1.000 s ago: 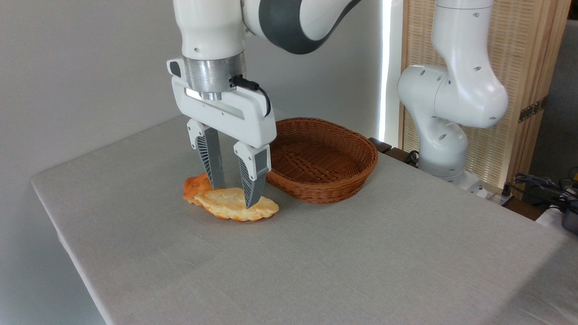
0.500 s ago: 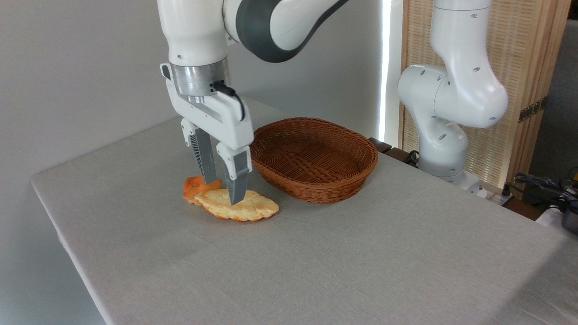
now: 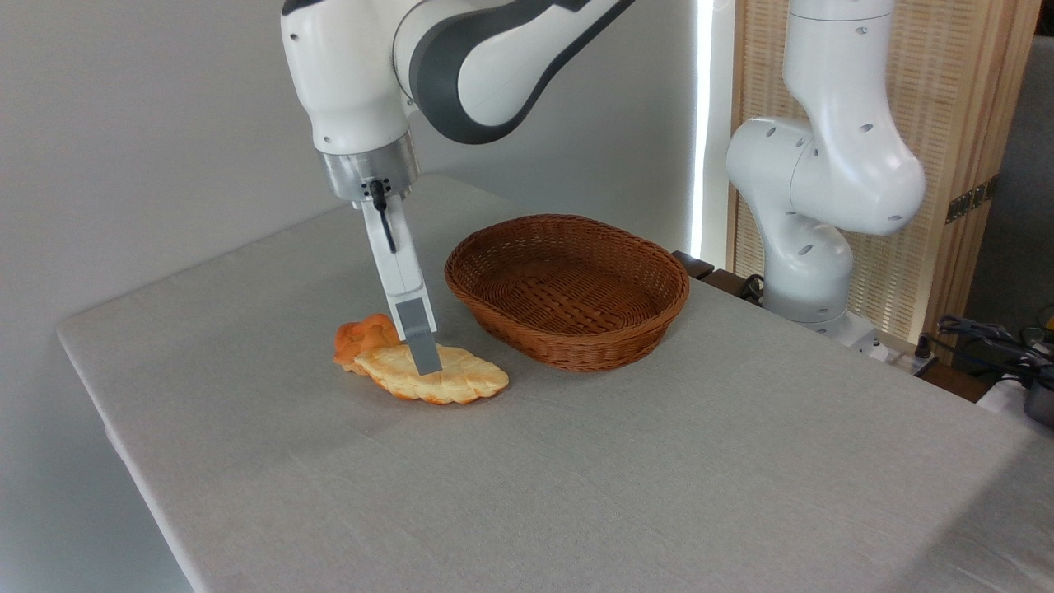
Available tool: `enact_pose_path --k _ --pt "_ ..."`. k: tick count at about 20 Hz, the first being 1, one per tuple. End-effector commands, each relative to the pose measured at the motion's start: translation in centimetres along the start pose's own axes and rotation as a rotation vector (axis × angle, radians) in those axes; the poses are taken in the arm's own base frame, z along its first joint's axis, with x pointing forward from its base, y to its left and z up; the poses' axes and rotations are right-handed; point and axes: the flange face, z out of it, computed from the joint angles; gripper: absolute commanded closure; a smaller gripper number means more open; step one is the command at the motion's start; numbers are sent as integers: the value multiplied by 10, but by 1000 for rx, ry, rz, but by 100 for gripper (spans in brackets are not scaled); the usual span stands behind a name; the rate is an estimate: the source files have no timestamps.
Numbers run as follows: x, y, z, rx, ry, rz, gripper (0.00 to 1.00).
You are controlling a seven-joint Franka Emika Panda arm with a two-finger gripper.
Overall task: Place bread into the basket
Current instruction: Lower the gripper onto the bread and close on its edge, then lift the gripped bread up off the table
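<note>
The bread (image 3: 461,380), a flat pale golden braided loaf, lies on the grey table just left of and in front of the basket (image 3: 576,350), an oval brown wicker basket with nothing in it. My gripper (image 3: 425,364) points down over the loaf's left half, its tips at or just above the loaf's top. It is turned edge-on to the camera, so the near finger (image 3: 418,325) hides the far one and the gap between them does not show. Nothing is lifted.
A small orange bun (image 3: 361,336) touches the loaf's left end, just behind my gripper. A second white robot arm (image 3: 823,189) stands at the table's back right. The table's left edge (image 3: 107,412) is near the loaf.
My wrist has rotated about a third of a quarter turn, from showing both spread fingers to edge-on, and shifted slightly left. The loaf, bun and basket have not moved.
</note>
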Motion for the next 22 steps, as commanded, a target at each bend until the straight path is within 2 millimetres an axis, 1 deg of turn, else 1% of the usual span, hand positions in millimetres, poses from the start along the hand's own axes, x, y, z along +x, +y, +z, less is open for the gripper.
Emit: enact_pose_path --k 1,5,8,10,15,19,20,21,22 --pt "-1 10 14 -17 -27 121 0" --pt "3 13 29 -36 -38 191 0" --pt "9 11 45 -33 -84 230 0" --pt "11 9 51 -37 -86 233 0" --pt "13 3 59 -18 -81 240 0" --pt "15 2 59 -9 -75 239 0" --pt "15 1 60 -10 -76 239 5" --pt "14 1 60 -11 -77 240 19" --pt "14 1 60 -12 -76 245 36"
